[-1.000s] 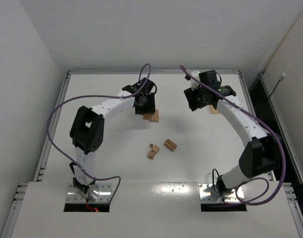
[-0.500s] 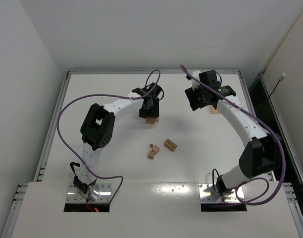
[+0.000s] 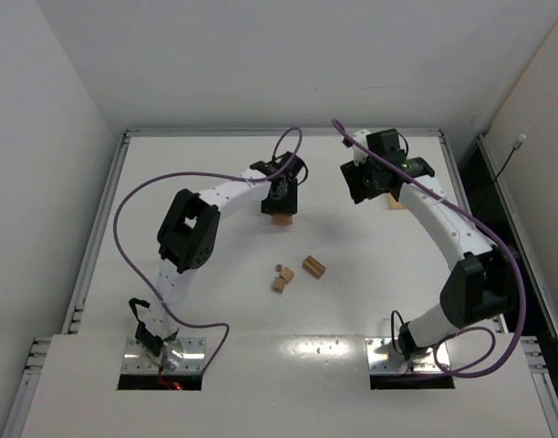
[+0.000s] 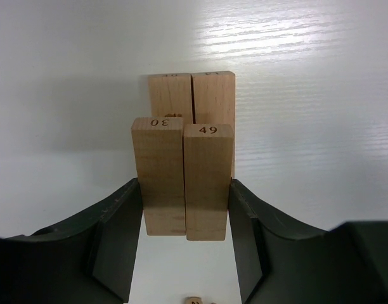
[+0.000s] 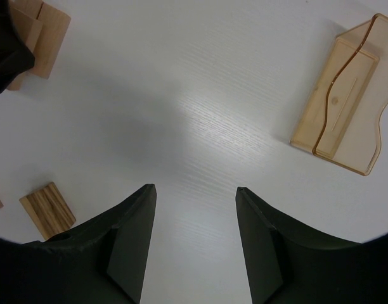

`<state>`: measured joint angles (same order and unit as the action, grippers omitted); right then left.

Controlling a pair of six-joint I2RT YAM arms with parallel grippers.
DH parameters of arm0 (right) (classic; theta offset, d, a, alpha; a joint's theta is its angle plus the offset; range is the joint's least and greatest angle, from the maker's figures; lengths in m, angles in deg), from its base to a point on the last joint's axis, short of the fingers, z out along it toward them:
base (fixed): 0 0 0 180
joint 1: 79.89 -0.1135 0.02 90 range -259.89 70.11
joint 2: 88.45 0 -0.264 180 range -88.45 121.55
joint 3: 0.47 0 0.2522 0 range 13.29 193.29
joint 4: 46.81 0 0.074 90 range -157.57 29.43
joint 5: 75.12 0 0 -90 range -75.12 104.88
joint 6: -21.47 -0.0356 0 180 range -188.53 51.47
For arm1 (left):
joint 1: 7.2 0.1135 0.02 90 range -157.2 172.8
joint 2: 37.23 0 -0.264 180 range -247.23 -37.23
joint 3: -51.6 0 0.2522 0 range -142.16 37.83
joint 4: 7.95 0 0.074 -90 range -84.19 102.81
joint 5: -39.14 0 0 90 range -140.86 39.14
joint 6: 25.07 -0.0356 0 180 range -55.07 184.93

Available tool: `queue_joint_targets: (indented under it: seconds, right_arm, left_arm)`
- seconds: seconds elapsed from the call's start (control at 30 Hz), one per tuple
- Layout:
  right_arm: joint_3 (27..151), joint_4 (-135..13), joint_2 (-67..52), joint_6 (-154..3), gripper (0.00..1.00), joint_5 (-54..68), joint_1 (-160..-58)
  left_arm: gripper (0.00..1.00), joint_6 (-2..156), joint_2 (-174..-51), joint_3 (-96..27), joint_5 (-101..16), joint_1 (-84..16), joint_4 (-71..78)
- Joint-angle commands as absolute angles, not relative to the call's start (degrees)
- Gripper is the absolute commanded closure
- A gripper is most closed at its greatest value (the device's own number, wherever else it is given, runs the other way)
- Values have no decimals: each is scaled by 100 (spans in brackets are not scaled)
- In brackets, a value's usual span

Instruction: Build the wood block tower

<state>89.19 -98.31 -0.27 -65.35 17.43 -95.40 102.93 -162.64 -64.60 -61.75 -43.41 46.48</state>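
In the left wrist view, two light wooden planks marked 30 and 49 stand side by side between the fingers of my left gripper, which is shut on the pair. Right beyond them, two more planks lie side by side on the table. From above, the left gripper sits over this stack. A stubby cylinder and small cubes lie loose nearer the bases. My right gripper hangs open over bare table, holding nothing.
A translucent amber plastic box lies right of the right gripper, partly hidden under that arm from above. The right wrist view also catches the cylinder at lower left and the planks at upper left. A raised rim edges the table.
The left arm's elbow swung right and its wrist turned, bringing the left gripper a little rightward over the planks. The right arm and loose blocks have not moved.
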Motion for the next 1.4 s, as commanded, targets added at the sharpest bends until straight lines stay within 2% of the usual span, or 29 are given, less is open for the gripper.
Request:
queue_joint_targets:
  seconds: [0.0,0.3,0.9,1.0,1.13,1.23,1.37]
  right_arm:
    - [9028,-9696,-100,-6625,49,1743,-9518]
    - [9028,-9696,-48,-6625,49,1743,-9518]
    - [9090,-9696,58,-6625,49,1690,-9518]
    - [9142,-9696,58,-6625,49,1690,-9518]
    - [9142,-9696,111,-6625,49,1690,-9518]
    - [9195,-9696,111,-6625,49,1690,-9518]
    - [9195,-9696,163,-6625,49,1638,-9518]
  left_arm:
    - [100,10238,-16379,-6859,-6299,-4412,4580]
    - [100,10237,-16617,-7229,-6299,-4412,4580]
    - [100,10185,-16784,-7168,-6351,-4412,4528]
    - [95,10185,-16836,-7115,-6404,-4412,4528]
    - [94,10237,-16837,-7062,-6404,-4412,4528]
    - [89,10237,-16837,-7062,-6404,-4412,4528]
    - [77,10237,-16889,-7062,-6351,-4412,4528]
